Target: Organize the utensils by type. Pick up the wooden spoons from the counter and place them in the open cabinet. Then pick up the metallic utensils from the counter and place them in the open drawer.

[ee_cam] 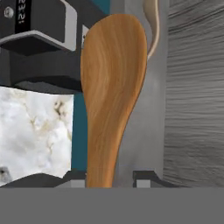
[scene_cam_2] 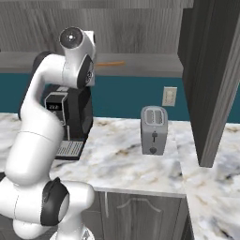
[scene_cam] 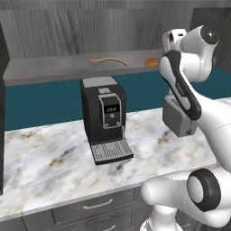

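You have a wooden spoon (ee_cam: 113,87) clamped in the pincer (ee_cam: 110,177); the jaws stand partly closed on its slim handle, one fingertip on each side, with the oval bowl pointing away from the hand. In the left base view the bowl of this spoon (scene_cam: 151,62) shows at the edge of the cabinet shelf (scene_cam: 54,67), beside the arm's upper joints. Judge the step in hand as the placement of this spoon in the open cabinet.

Note the following before release:

1. Another wooden spoon (scene_cam: 108,62) already lies flat on the shelf, to the left of the held one and apart from it. Its curved handle also appears behind the held bowl in the hand view. Set the held spoon down beside it, not across it.
2. Carry the spoon well inward over the shelf so that the whole length, handle included, rests on the grey board. A spoon left with its handle over the front lip is likely to tip off onto the counter (scene_cam: 49,158) below.
3. Lower until the bowl is touching or just above the shelf, then part the jaws. Dropping from height may make it roll.
4. Withdraw straight back. The coffee machine (scene_cam: 104,118) stands under the shelf, and the toaster (scene_cam_2: 154,130) is near the arm's path; keep the elbow away from both.
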